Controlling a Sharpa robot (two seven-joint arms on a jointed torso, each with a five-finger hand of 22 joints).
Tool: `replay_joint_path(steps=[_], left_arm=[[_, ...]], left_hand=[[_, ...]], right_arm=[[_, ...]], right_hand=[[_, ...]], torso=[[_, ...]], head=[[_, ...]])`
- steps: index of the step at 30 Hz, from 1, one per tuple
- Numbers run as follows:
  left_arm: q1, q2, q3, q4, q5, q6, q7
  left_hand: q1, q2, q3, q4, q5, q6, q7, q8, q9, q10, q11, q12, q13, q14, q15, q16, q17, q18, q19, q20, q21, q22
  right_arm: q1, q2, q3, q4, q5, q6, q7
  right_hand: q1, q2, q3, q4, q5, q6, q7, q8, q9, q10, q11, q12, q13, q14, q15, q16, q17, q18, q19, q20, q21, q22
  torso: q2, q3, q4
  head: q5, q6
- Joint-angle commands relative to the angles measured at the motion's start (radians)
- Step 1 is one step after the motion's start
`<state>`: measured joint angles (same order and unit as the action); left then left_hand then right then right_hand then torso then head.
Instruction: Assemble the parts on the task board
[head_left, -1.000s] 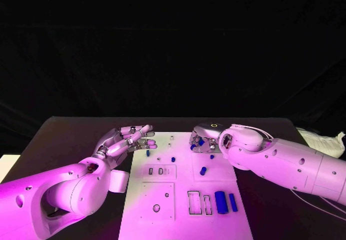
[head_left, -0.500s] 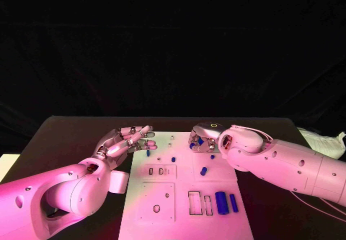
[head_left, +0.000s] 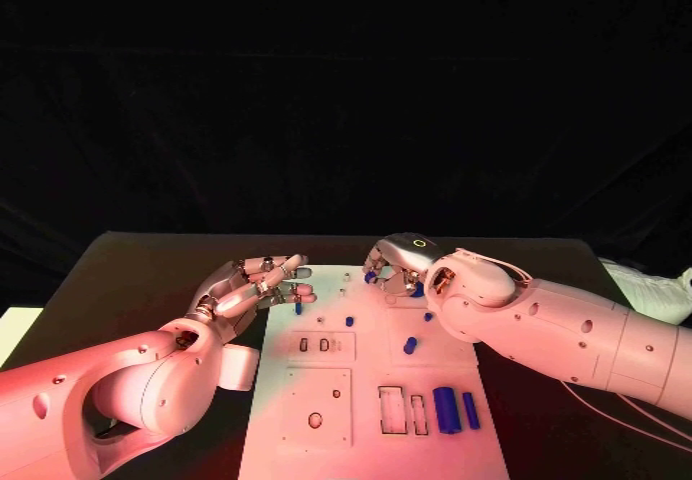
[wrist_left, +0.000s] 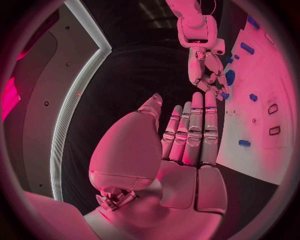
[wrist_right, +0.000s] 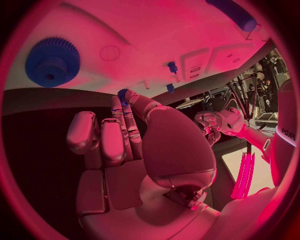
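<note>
Several small blue parts sit on the white task board (head_left: 325, 395), which lies mid-table on the black table (head_left: 130, 270). Near edge of board, head view: two upright blue cylinders side by side, a fat one (head_left: 444, 409) and a thin one (head_left: 472, 410), just right of two dark rectangular slots (head_left: 391, 409). Further up: a short blue peg (head_left: 410, 345) near board centre, a smaller one (head_left: 349, 321) to its upper left, another (head_left: 428, 317) to the right. Right wrist view also has a big blue gear (wrist_right: 52, 62) flat on the board, plus two little pegs (wrist_right: 171, 65) near the recessed slots. Right hand (head_left: 395, 272) hangs over the far end of the board, fingers curled down and inward; a small blue part (wrist_right: 123, 93) sits right at its fingertips, looks pinched betw. thumb and finger, also seen blue at the tips in left wrist view (wrist_left: 224, 95). Left hand (head_left: 257, 285) sits at the board's left edge, far end, palm turned up-ish, fingers straight, close together, thumb apart; holds nothing. Its fingertips are just beside a blue peg (head_left: 299, 308) at that edge; contact can't be told. White arms come in from both sides.
</note>
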<state>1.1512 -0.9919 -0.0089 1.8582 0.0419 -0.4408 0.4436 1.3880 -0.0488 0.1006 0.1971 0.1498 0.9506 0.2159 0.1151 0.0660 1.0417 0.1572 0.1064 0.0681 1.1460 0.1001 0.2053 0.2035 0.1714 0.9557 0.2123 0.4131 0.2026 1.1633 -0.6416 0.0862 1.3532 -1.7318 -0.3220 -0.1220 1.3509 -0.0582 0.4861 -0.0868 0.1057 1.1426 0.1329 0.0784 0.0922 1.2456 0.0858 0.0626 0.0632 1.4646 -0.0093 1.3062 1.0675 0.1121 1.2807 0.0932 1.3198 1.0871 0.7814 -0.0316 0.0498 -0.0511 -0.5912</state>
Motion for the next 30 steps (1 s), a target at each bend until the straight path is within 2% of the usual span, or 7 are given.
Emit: replay_joint_path(steps=[1, 13, 30], left_arm=[[0.001, 0.001, 0.001, 0.004, 0.003, 0.026, 0.005], [0.008, -0.004, 0.001, 0.009, 0.003, 0.029, 0.004], [0.011, -0.004, 0.001, 0.010, 0.003, 0.034, 0.000]], left_hand=[[-0.003, 0.009, 0.000, -0.007, -0.003, 0.002, 0.007, -0.003, -0.001, 0.000, 0.008, -0.007, -0.002, 0.001, 0.008, -0.005, 0.001, 0.009, 0.005, 0.000, 0.006, 0.001], [-0.002, 0.009, 0.000, -0.008, -0.003, 0.002, 0.007, -0.004, -0.001, -0.001, 0.008, -0.008, -0.002, 0.001, 0.008, -0.006, 0.001, 0.009, 0.005, 0.000, 0.006, 0.001], [-0.002, 0.010, -0.001, -0.008, -0.003, 0.002, 0.007, -0.005, -0.001, -0.001, 0.008, -0.009, -0.002, 0.001, 0.008, -0.007, 0.002, 0.009, 0.005, 0.000, 0.006, 0.001]], right_arm=[[0.002, 0.019, 0.001, -0.015, -0.013, -0.044, -0.020], [0.005, 0.075, 0.001, -0.062, -0.015, -0.040, -0.019], [0.005, 0.111, 0.000, -0.107, -0.021, -0.003, -0.032]], right_hand=[[0.026, 0.020, 0.006, 0.002, 0.002, -0.001, 0.007, -0.005, 0.000, 0.013, -0.016, -0.003, 0.002, 0.036, -0.003, 0.005, 0.001, -0.015, 0.005, 0.000, 0.006, 0.002], [0.024, 0.017, 0.008, 0.003, 0.000, -0.003, 0.008, -0.007, 0.001, 0.008, -0.014, -0.003, 0.002, 0.035, -0.001, 0.006, 0.000, -0.015, 0.004, 0.001, 0.008, 0.004], [0.012, 0.011, 0.009, 0.008, -0.006, -0.008, 0.010, -0.012, 0.001, -0.001, -0.012, -0.003, 0.001, 0.033, 0.002, 0.007, -0.003, -0.014, 0.000, 0.005, 0.009, 0.004]], torso=[[0.005, -0.0010, 0.0041], [0.016, -0.0049, 0.0152], [0.021, -0.0061, 0.0154]], head=[[0.000, 0.001], [-0.005, 0.005], [-0.003, 0.007]])
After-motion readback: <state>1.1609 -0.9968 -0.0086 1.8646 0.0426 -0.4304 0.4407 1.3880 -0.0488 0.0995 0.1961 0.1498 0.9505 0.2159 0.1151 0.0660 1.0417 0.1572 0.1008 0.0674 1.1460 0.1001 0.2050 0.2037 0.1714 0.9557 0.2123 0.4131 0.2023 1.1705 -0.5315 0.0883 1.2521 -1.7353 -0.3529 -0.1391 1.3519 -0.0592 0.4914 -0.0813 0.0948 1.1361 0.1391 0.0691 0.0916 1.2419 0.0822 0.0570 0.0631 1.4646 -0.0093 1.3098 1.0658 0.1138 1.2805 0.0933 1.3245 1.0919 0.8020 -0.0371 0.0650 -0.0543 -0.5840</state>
